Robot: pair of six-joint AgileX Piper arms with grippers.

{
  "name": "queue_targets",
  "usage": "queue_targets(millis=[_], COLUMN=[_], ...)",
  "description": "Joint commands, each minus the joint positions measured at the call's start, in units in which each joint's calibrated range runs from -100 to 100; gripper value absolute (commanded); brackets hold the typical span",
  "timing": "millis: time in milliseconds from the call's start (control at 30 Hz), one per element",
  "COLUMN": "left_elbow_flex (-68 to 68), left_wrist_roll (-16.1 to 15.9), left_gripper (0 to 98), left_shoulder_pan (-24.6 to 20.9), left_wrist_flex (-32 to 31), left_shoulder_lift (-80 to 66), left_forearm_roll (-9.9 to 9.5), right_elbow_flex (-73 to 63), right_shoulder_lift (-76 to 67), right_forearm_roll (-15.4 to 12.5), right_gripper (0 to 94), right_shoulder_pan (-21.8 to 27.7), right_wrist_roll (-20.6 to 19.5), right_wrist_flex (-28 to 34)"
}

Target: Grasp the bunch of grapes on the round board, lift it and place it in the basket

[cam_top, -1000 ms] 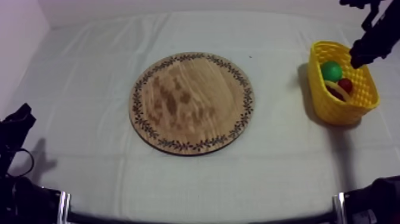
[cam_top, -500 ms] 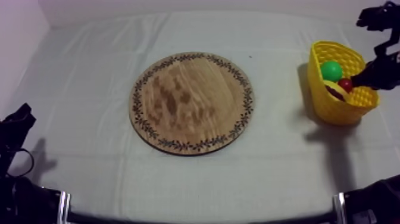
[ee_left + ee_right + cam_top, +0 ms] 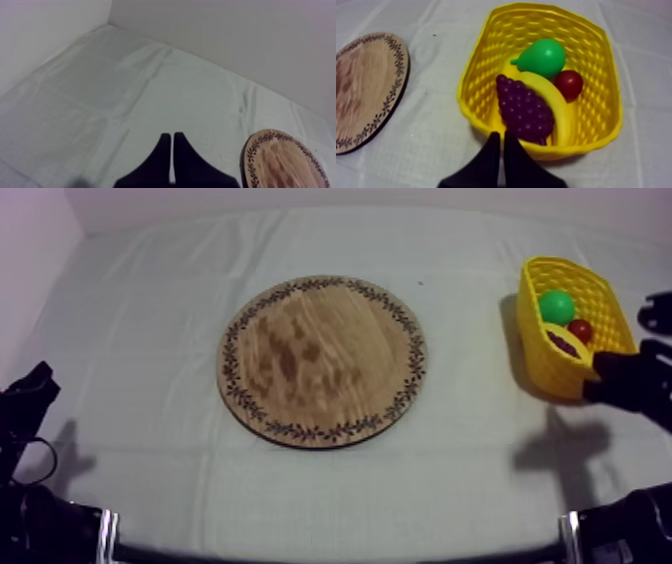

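The bunch of grapes [image 3: 525,109] is lying inside the yellow basket [image 3: 486,60], down against the wall that is facing the right arm. It is leaning on the banana [image 3: 558,107], which is curving along beside it. The pear [image 3: 543,56] is sitting deeper in the basket with its stalk end pointing toward the board side. The small red fruit [image 3: 569,83] is resting next to the banana, on the side away from the grapes and close to the pear.

From above, the basket is standing at the right side of the table [image 3: 150,308], well apart from the wooden board [image 3: 322,360], which is lying near the middle of the cloth.

The right jaws are pressing together into a narrow wedge and gripping nothing. They are hovering just outside the basket's near wall, close to the grapes but apart from them. In the top view the right arm [image 3: 632,383] is reaching in beside the basket's near corner and casting a shadow on the cloth.

The left jaws are also lying closed against each other with nothing between them, pointing over open cloth with the board's patterned rim just beside them. The left arm [image 3: 25,403] is sitting low at the table's left edge, well apart from the board.
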Motion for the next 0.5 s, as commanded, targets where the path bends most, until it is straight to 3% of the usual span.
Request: queue_targets(millis=[0,67,167,367,467], left_elbow_flex=[0.0,0.0,0.0,0.0,0.0], left_wrist_roll=[0.0,0.0,0.0,0.0,0.0], left_gripper=[0.0,0.0,0.0,0.0,0.0], left_shoulder_pan=[0.0,0.0,0.0,0.0,0.0], left_wrist_flex=[0.0,0.0,0.0,0.0,0.0], left_shoulder_lift=[0.0,0.0,0.0,0.0,0.0], left_forearm_roll=[0.01,0.01,0.01,0.01,0.01], right_elbow_flex=[3.6,3.4,3.8,4.8,4.9], right_shoulder_lift=[-9.4,-14.0,-19.8,-26.6,-27.4], right_forearm_roll=[0.9,1.5,2.3,4.9,5.1], right_gripper=[0.3,0.3,0.2,0.3,0.3], right_shoulder_pan=[-0.3,-0.4,-0.4,-1.3,-1.5], right_wrist_roll=[-5.2,-7.6,-7.1,1.6,3.8], right_wrist_flex=[6.8,10.8,12.6,12.1,12.2])
